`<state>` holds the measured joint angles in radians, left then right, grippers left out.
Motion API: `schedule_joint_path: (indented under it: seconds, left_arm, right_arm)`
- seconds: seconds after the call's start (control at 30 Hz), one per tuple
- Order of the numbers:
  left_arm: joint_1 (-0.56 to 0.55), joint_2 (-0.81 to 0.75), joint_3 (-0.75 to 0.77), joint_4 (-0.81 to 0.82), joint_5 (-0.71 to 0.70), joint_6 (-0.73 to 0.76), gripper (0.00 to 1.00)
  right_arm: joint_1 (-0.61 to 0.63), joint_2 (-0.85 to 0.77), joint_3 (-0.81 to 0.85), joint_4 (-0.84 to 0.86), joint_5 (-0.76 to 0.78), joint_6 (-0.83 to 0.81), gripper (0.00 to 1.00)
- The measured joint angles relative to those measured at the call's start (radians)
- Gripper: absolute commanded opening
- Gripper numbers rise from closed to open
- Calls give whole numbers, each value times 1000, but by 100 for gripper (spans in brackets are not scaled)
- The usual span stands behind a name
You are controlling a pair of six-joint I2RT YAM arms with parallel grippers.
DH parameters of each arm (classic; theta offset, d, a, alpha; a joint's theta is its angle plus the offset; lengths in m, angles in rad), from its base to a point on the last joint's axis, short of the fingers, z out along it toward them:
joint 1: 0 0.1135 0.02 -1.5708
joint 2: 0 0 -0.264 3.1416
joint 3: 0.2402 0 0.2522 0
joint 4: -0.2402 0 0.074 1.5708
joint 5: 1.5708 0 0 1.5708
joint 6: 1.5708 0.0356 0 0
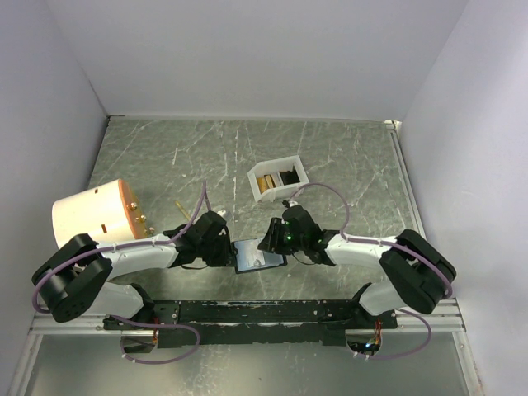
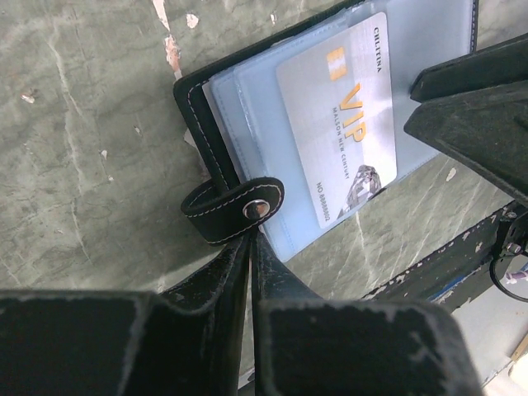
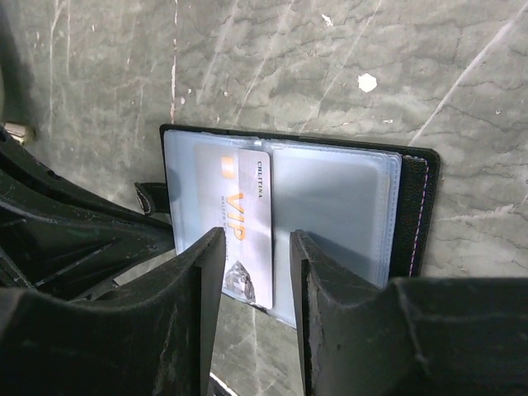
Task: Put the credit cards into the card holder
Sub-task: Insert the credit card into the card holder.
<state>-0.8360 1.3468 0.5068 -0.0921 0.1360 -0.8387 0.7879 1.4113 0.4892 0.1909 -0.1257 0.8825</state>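
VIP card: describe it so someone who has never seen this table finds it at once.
At the near edge of the table, between the left arm and right arm, a black card holder lies open. The VIP card lies on its pale blue inside: silver-grey with gold VIP lettering, unlike the gold-tan card and dark card in the white box farther back.

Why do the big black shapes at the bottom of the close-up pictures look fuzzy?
Left wrist view: the left tool sits right against the lens, so it blurs, while the VIP card is readable. Right wrist view: the right tool blurs likewise and shades the card holder. Top view: evenly lit, little glare.
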Motion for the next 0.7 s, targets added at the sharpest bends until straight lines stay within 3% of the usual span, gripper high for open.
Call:
schedule_joint_path:
  seconds: [0.5, 0.7]
  left_arm:
    - [-1, 2, 1, 0, 0, 0, 17]
    - [-1, 3, 1, 0, 0, 0, 18]
  right_arm:
    - [64, 105, 89, -22, -15, -51, 20]
    - [83, 112, 112, -56, 8, -77, 24]
